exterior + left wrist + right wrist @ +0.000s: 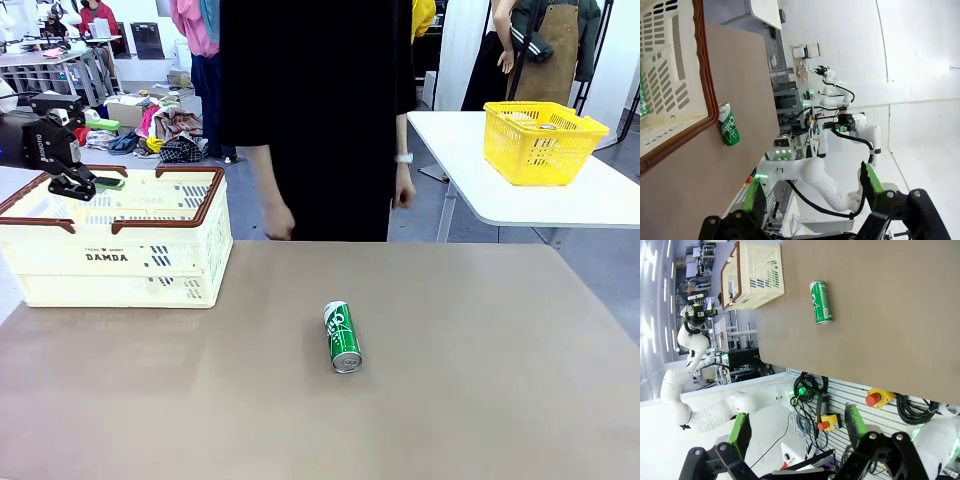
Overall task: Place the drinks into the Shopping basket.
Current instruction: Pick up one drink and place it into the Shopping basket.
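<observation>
One green can point(342, 336) lies sideways mid-counter point(480, 400), well apart from Shopping basket point(120, 262); left end effector point(95, 183) hangs spread above its rim, right end effector point(796, 427) spread too. Best: pinch can across its body, lift clear over rim.

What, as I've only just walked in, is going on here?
The left gripper hangs open over the cream DAMDA shopping basket, holding nothing. A green drink can lies on its side on the table, untouched. The right gripper is open too, far from the can. A person stands at the far side.
</observation>
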